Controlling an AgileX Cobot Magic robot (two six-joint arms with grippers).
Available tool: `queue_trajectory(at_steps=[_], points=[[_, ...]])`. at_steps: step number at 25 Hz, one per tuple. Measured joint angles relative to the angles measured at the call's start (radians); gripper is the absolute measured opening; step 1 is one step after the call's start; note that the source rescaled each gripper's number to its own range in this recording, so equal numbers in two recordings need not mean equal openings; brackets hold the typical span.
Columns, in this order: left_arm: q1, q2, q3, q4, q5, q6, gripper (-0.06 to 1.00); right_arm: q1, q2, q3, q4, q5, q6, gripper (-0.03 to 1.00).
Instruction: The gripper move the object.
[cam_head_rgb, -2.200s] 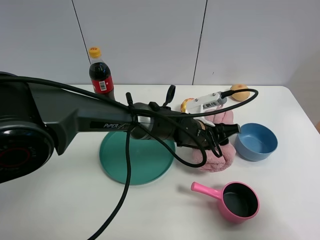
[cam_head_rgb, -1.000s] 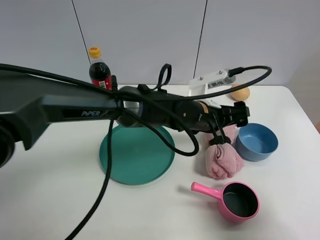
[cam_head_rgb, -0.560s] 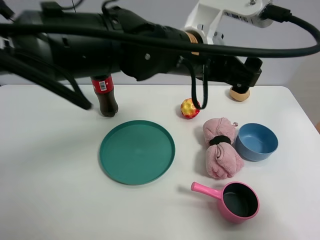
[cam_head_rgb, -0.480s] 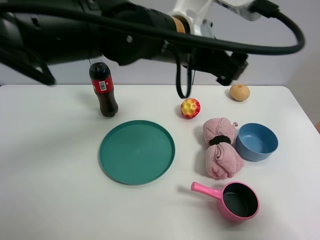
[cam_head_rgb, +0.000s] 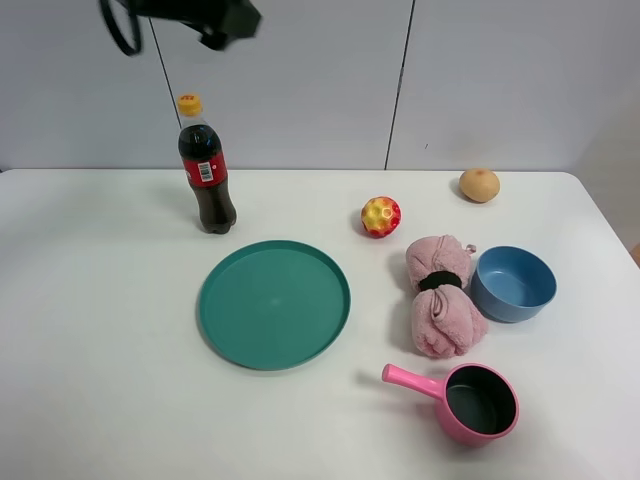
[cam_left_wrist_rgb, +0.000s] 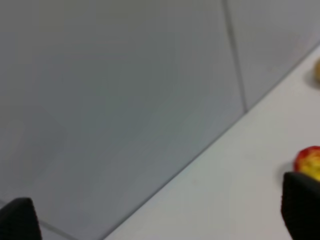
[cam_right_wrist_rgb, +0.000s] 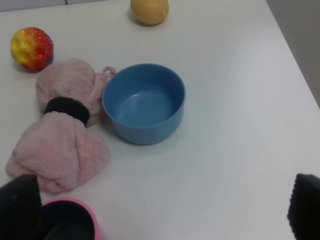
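Looking from the left, we see the left jaws wide open, high up, facing the wall (cam_head_rgb: 300, 80), far from everything. The towel (cam_head_rgb: 445, 325), our guess for the thing to move, lies on the bench (cam_head_rgb: 100, 350) just beside the bowl (cam_head_rgb: 510, 308), its long way running far to near. The right jaws, open too, hang nearer it.
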Motion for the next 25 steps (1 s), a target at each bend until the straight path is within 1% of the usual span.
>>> queue_trajectory(at_steps=[4, 7, 8, 11, 16, 18, 21, 25], points=[[0.187, -0.085, 0.0, 0.004, 0.055, 0.0, 0.95, 0.0, 0.0, 0.0, 0.0, 0.0, 0.0, 1.0], [0.315, -0.138, 0.0, 0.008, 0.124, 0.001, 0.95, 0.0, 0.0, 0.0, 0.0, 0.0, 0.0, 1.0], [0.354, -0.154, 0.0, 0.008, 0.148, 0.002, 0.95, 0.0, 0.0, 0.0, 0.0, 0.0, 0.0, 1.0], [0.436, -0.202, 0.0, 0.002, 0.245, 0.002, 0.95, 0.0, 0.0, 0.0, 0.0, 0.0, 0.0, 1.0], [0.488, -0.29, 0.0, -0.009, 0.432, 0.01, 0.95, 0.0, 0.0, 0.0, 0.0, 0.0, 0.0, 1.0], [0.493, -0.333, 0.005, -0.009, 0.473, 0.019, 0.95, 0.0, 0.0, 0.0, 0.0, 0.0, 0.0, 1.0], [0.494, -0.417, 0.058, -0.011, 0.467, 0.036, 0.95, 0.0, 0.0, 0.0, 0.0, 0.0, 0.0, 1.0], [0.494, -0.553, 0.203, -0.012, 0.409, 0.06, 0.95, 0.0, 0.0, 0.0, 0.0, 0.0, 0.0, 1.0]])
